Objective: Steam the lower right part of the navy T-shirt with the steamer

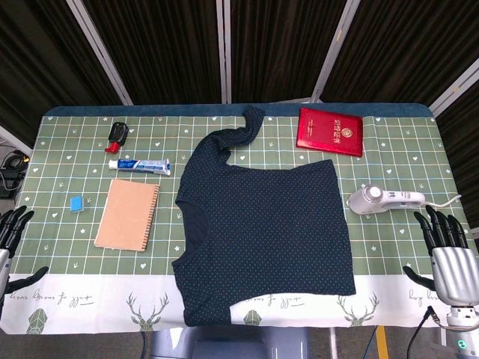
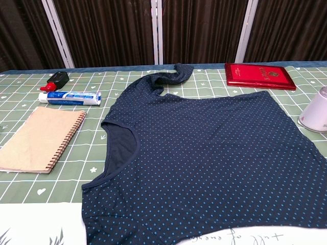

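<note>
The navy, blue-dotted T-shirt (image 1: pixel 266 232) lies spread flat across the middle of the green grid-patterned table (image 1: pixel 67 247), neckline toward the left edge, one sleeve twisted up toward the far edge. The white handheld steamer (image 1: pixel 383 200) rests on its head face near the right edge, just beside the shirt's fabric and untouched, its cord trailing off that edge. The right hand (image 1: pixel 447 258) waits at the near right corner, holding nothing, dark fingers apart and pointing toward the steamer. The left hand (image 1: pixel 10 238) sits at the near left corner, likewise holding nothing with fingers apart (only partly in view, though).

Nothing has started, so the risks lie ahead. The steamer rests on its flat, wide head face, and a clumsy grasp could tip it or nudge it toward the edge. The cord could snag at the table edge and tug the tool off line. Dragging the head too low might bunch the loose fabric. The red hardcover booklet (image 1: pixel 330 131) by the far edge sits well apart from the lower right target area.
</note>
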Robot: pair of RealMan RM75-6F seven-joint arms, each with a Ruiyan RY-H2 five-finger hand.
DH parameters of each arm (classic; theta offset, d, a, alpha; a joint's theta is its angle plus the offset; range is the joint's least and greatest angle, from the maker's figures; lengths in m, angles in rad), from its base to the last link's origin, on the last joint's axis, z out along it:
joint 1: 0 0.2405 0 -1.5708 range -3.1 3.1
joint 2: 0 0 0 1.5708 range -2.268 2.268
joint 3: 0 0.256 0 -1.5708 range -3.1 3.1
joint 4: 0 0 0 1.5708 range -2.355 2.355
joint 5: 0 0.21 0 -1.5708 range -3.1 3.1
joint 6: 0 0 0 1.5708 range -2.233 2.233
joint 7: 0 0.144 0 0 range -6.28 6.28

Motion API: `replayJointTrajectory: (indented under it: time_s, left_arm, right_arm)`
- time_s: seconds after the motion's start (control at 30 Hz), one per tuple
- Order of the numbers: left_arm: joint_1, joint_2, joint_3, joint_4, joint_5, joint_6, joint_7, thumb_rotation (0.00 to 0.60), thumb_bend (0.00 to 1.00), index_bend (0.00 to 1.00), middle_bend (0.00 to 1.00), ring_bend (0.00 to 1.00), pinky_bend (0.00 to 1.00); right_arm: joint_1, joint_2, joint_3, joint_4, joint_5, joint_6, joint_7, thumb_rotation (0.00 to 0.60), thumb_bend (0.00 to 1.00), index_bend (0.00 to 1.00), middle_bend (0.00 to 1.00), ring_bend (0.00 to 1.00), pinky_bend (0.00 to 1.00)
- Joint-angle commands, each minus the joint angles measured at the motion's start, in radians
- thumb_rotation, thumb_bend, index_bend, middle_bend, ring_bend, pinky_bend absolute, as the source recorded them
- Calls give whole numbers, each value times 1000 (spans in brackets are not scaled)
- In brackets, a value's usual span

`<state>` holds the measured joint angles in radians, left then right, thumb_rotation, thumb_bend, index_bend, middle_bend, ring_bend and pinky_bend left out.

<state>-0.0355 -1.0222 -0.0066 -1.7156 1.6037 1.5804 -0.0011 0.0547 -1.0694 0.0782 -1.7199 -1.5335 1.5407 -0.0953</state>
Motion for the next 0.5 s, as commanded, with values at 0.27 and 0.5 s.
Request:
replayJointTrajectory:
  time_s: [0.27,0.5]
  left_arm:
    - [0,0,-2,2,-3,-1,-1,600,0,0,0,0,0]
    - [-8,-8,-9,3,-24,-22,17,600,0,0,0,0,0]
  right_arm:
    - [9,-5,4,12,25,-27,0,600,0,0,0,0,0]
    - [99,-54,63,200,105,-158,132,600,0,0,0,0,0]
